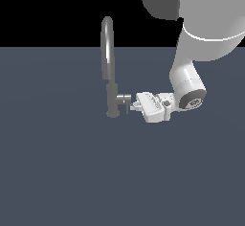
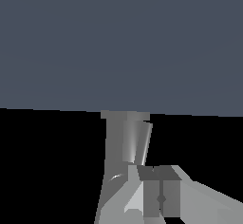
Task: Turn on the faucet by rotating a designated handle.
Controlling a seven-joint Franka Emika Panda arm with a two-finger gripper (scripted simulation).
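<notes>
**Exterior view: end effector meets the faucet's side handle**

Exterior view shows the faucet [image 1: 111, 76] standing upright on the dark counter [image 1: 57, 172], its arched spout rising above the counter's far edge against the black backdrop. The handle [image 1: 124, 98] juts sideways from the faucet body, low down and just above the base, on the exterior view's right, with its thin pin lever hanging beneath. We read that sideways stub as the reason for the arm's approach: the end effector [image 1: 135, 103] comes in level from the side away from the faucet, so its tips meet the stub end-on, where a push on the pin could turn it.

The arm drops from above the faucet on the exterior view's right, bends at the wrist and lies nearly horizontal, low over the counter, pointing at the faucet body. Its tips sit right at the handle; whether they touch we cannot say.

In the wrist view the faucet [image 2: 126, 142] fills the near field, with the end effector [image 2: 156, 194] pressed close to it. Whether its fingers are spread or closed, we cannot tell from either view.
</notes>
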